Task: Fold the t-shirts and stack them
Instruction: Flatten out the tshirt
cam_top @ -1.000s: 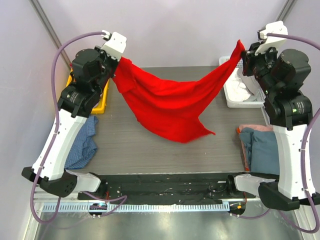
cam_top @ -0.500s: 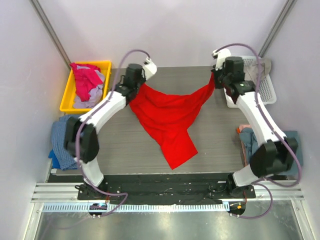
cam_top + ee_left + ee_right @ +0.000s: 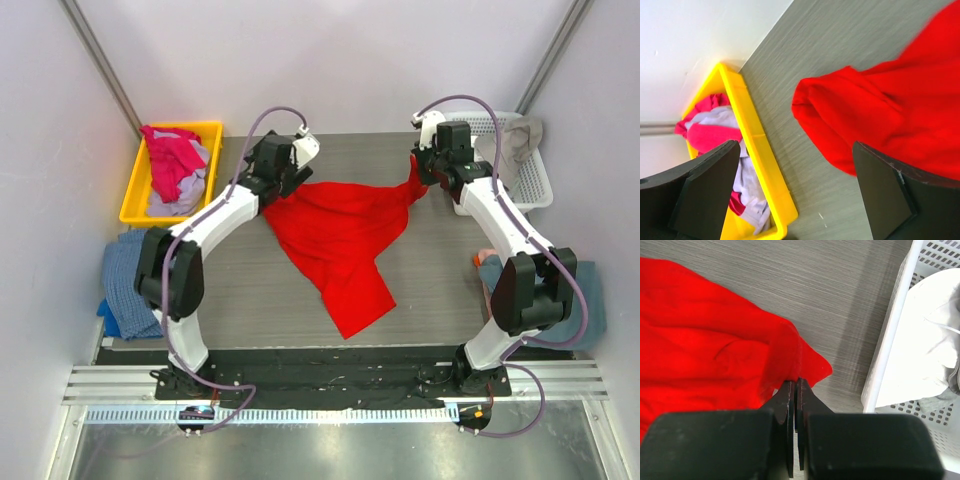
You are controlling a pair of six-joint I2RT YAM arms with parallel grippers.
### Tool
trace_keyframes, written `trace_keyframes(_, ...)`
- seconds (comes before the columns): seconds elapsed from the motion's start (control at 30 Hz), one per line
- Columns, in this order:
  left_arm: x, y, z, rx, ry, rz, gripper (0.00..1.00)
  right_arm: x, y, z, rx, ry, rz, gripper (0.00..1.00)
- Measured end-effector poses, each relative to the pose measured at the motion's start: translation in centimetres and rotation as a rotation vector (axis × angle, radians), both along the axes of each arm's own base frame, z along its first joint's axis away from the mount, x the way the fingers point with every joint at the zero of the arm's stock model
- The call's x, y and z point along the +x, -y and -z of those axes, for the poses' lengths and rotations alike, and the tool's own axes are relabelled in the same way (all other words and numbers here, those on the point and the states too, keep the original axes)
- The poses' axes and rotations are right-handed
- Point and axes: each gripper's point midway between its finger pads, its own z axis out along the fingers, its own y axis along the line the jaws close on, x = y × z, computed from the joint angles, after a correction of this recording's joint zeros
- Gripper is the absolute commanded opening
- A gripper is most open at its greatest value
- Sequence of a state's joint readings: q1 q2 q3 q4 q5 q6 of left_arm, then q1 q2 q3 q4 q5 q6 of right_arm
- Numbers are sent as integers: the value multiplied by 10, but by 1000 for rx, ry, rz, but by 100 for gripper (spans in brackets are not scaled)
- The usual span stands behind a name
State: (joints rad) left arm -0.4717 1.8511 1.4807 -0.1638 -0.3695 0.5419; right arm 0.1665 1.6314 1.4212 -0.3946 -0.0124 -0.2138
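Note:
A bright red t-shirt lies spread on the grey table, its lower end trailing toward the near edge. My left gripper hovers over the shirt's far-left corner with its jaws wide apart and nothing between them. In the left wrist view that gripper frames bare table, and the red t-shirt lies just to the right. My right gripper is at the far-right corner. The right wrist view shows this gripper shut on a fold of the red t-shirt.
A yellow bin at the back left holds magenta-pink and pale lavender cloth. Blue cloth lies along the table's left edge. A white basket holding pale cloth stands at the back right. Teal cloth sits at the right edge.
Both arms have come down, laying the red t-shirt on the table. The left gripper has opened and let go of its corner. The right stays shut.

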Motion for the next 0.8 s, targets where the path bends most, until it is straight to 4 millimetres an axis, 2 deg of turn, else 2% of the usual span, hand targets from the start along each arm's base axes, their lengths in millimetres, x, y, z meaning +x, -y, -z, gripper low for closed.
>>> trace_keyframes(0.07,-19,13,-18,-23,-12,54,100,0,0,0,0,1,-2,1)
trace_keyframes(0.13,-48,39,-37,-41,-28,146,100,0,-1,2,-1,-2,-4,1)
trace_keyframes(0.23,-91,81,-54,-70,-53,299,100,-3,-3,10,-11,-15,-15,1)
trace_keyframes(0.3,-122,108,-55,-98,-99,401,100,-7,-4,21,-24,-33,-22,1)
trace_keyframes(0.4,-150,128,-45,-117,-173,479,100,-17,1,43,-59,-79,-17,1)
trace_keyframes(0.5,-162,128,-32,-104,-234,486,100,-35,11,68,-106,-140,-6,1)
trace_keyframes(0.63,-167,129,-26,-96,-260,486,100,-57,25,89,-175,-197,5,1)
trace_keyframes(0.8,-169,128,-24,-91,-268,487,100,-78,39,100,-244,-231,18,25)
